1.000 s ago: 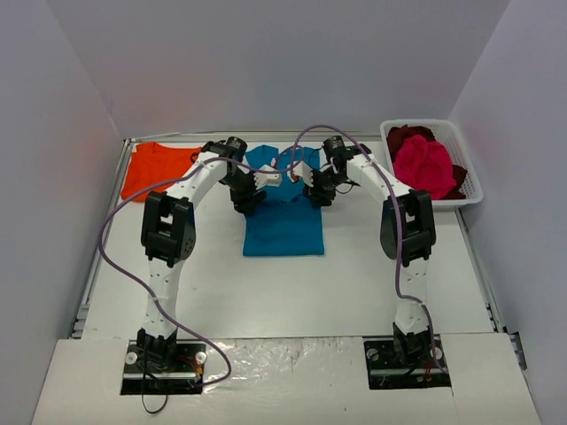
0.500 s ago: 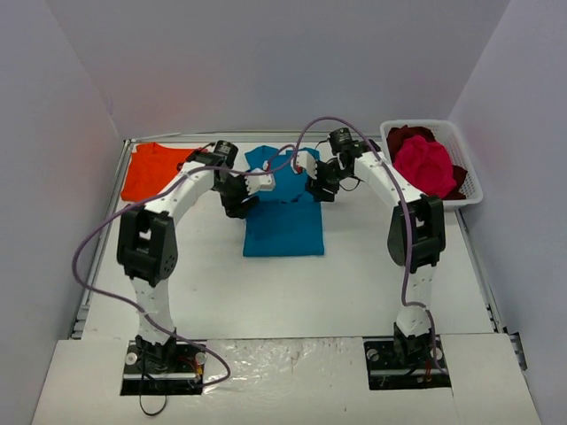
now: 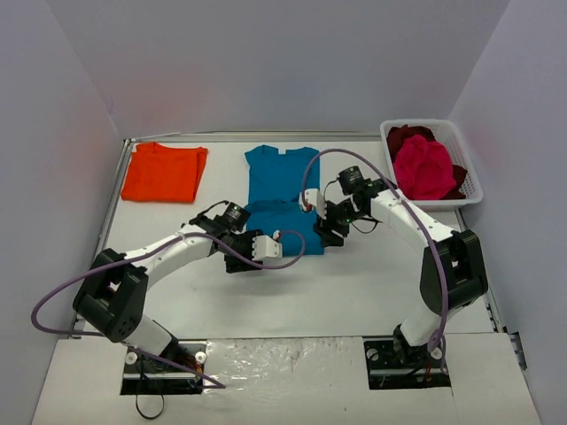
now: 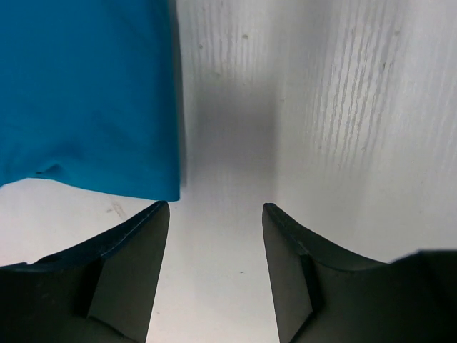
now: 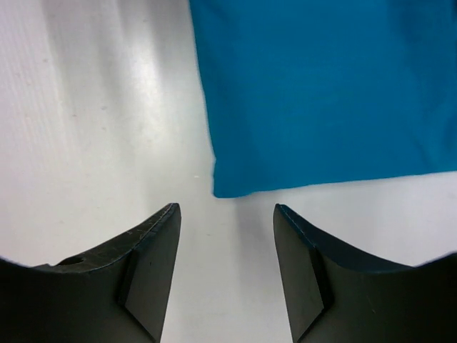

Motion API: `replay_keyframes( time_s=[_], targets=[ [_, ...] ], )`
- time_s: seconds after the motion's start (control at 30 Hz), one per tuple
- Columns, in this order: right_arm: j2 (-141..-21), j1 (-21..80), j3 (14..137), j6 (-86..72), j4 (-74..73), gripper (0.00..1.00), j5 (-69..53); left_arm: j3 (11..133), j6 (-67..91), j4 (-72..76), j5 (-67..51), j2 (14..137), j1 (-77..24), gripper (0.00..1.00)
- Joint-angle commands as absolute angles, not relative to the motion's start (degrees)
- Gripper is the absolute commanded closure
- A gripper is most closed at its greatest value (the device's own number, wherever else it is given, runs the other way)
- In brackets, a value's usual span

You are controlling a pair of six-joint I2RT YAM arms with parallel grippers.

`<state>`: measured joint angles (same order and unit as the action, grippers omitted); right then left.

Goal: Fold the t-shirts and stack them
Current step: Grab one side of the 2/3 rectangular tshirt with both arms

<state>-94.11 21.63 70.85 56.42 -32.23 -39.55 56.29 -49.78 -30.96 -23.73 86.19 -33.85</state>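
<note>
**Container.** White slotted basket (image 3: 472,189) at the far right corner of the table (image 3: 354,283), close to the right wall. Contents:
- magenta-pink t-shirt (image 3: 423,168), bunched in a mound on top
- dark red t-shirt (image 3: 404,136), crumpled under and behind it, showing at the far end and again by the right rim

**Surface.** White tabletop, faintly ribbed in the wrist views. Lying flat on it:
- orange t-shirt (image 3: 163,173), roughly rectangular, in the far left corner
- teal-blue t-shirt (image 3: 282,181), centre far, collar toward the back wall, short sleeves out, a crosswise line across its middle; fold or crease not to be told apart

Both shirts well apart from each other and from the basket.

**Room.** Plain pale walls (image 3: 266,62) on three sides. Purple cables (image 3: 66,292) looping off both arms.

**Tools.**
- left gripper (image 3: 251,254), low over the table at the near left corner of the teal-blue hem, dark fingers (image 4: 121,279) spread, nothing between them
- right gripper (image 3: 328,232), low at the near right corner of the same hem, likewise spread, nothing pinched

**Wrist views only.**
- Left wrist: bare table in the gap, the cloth corner just ahead of one fingertip and off to the side.
- Right wrist: the cloth corner just ahead of the gap, nearly centred.
- No fingertip on cloth in either.

**Overhead only.** Basket and its load, orange t-shirt, collar and sleeves of the teal-blue one, arms, walls.
</note>
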Motion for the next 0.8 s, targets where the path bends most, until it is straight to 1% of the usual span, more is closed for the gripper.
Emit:
replay_keyframes(
  time_s=[0.0,0.27,0.37,0.5,0.77],
  targets=[
    [-91.7,22.8,67.1,52.9,-29.0,0.49,-41.1,53.7,-47.8,-20.6,-20.1,83.9,-34.5,0.46],
    [-92.4,22.9,63.0,52.8,-27.7,0.5,-40.5,49.0,-46.7,-9.4,-18.2,86.3,-34.6,0.47],
    [-93.3,22.9,62.6,53.0,-27.3,0.5,-40.9,48.8,-47.1,-8.0,-18.2,88.0,-34.6,0.46],
    [-94.9,22.9,63.1,53.1,-27.1,0.51,-41.1,50.1,-48.3,-8.9,-17.9,90.6,-34.5,0.48],
    [-96.9,22.9,64.5,53.3,-27.2,0.51,-40.6,53.5,-50.6,-15.6,-17.7,93.7,-34.2,0.55]
  ],
)
